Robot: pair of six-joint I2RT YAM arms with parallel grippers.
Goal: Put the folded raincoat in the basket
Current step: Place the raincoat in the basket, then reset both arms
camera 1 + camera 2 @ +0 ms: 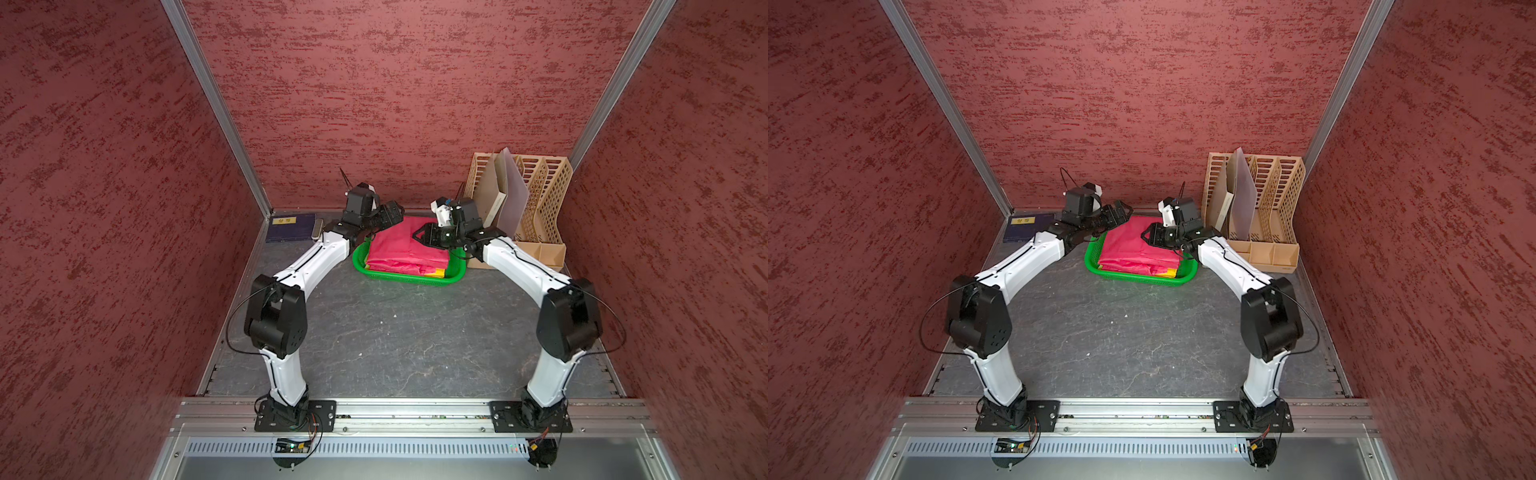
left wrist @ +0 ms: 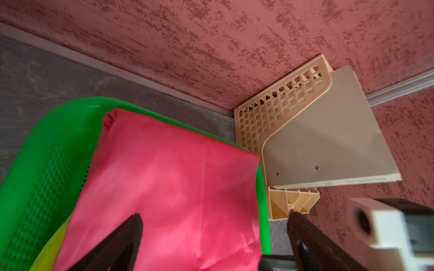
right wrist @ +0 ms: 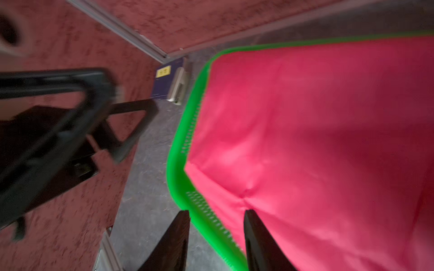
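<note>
— Red mottled walls (image 1: 395, 104) on three sides, grey stone-patterned table (image 1: 395, 332) underneath. Where is the raincoat (image 1: 399, 245)?

— Folded, pink, lying in the green basket (image 1: 409, 279) at the back of the table, between the two arms. It covers most of the basket, and a yellow strip (image 1: 436, 272) shows under its near right corner.

— And the left gripper (image 2: 215, 213)?

— It hangs over the basket's far left corner. Its jaws are spread wide and grip nothing. Its wrist view shows both fingers well apart above the pink cloth.

— The right gripper (image 3: 217, 211)?

— It reaches in from the basket's right side, well above the raincoat. Its jaws are apart too, though less so. In its wrist view one finger sits over the cloth and the other over the table beyond the green rim. Neither touches the cloth.

— Anything else around?

— A beige file rack (image 1: 540, 199) stands just right of the basket against the back wall, with a tan folder (image 1: 490, 203) and a grey sheet (image 1: 513, 199) in it. A dark blue book (image 1: 291, 226) lies in the far left corner.
</note>
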